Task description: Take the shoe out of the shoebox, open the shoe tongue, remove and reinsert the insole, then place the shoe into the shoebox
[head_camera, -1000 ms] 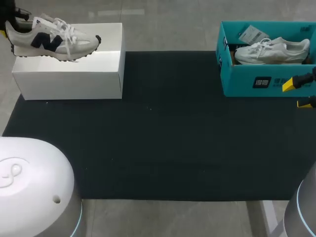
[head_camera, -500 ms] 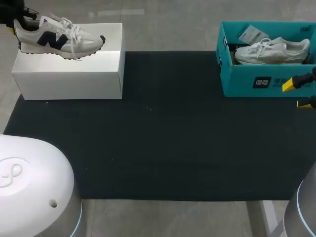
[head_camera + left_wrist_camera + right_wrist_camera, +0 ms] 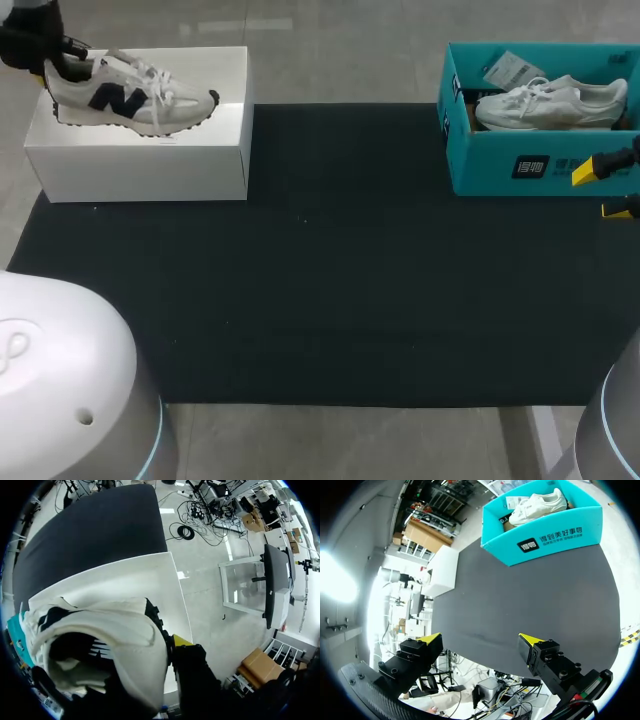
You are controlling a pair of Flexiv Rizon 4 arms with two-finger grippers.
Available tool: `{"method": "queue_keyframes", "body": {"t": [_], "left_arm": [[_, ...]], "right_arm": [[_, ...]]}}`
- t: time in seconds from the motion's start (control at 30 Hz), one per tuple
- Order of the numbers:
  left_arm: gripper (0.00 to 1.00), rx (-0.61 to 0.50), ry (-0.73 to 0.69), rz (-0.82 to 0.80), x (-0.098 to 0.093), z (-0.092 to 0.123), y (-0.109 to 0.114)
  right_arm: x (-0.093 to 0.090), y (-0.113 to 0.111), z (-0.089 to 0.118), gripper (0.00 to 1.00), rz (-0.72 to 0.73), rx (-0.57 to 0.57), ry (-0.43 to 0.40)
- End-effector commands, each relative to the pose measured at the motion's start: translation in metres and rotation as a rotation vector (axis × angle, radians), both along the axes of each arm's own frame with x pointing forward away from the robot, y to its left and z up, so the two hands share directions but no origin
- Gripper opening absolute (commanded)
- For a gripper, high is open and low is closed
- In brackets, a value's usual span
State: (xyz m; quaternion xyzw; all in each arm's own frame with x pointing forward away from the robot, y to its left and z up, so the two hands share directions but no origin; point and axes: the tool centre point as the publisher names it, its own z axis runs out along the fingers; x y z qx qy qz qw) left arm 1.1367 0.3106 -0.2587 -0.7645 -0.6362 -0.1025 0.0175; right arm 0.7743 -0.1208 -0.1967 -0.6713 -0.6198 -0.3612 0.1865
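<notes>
Over the white rectangular box (image 3: 150,155) at your bench's far left: white mesh sneaker with navy logo (image 3: 130,97), long axis crosswise, toe toward the bench's middle. Your left claw (image 3: 52,66) pinches its heel; your right claw (image 3: 480,640) gapes wide, empty.

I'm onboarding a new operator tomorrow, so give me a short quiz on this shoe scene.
1. True or false: the white shoe lies inside the teal shoebox.
2. Pick one: the dark-logo sneaker is over A) the teal shoebox, B) the white box, C) neither.
3. Fill in: the fingers of the right gripper are ___ (open or shut).

Key: 1 true; 2 B; 3 open.
</notes>
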Motion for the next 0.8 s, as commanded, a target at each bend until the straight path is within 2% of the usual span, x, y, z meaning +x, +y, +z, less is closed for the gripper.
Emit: {"method": "queue_keyframes", "body": {"t": [0.03,0.4,0.8], "left_arm": [[0.0,-0.01,0.016,-0.004,0.003,-0.017,0.003],[0.0,0.003,0.038,-0.012,-0.016,-0.063,0.001],[0.0,-0.009,0.015,0.037,-0.022,-0.11,0.001]], "right_arm": [[-0.001,0.0,0.0,1.0,-0.001,-0.002,0.001],[-0.001,0.0,0.0,1.0,-0.001,-0.002,0.001],[-0.001,0.0,0.0,1.0,-0.001,-0.002,0.001]]}}
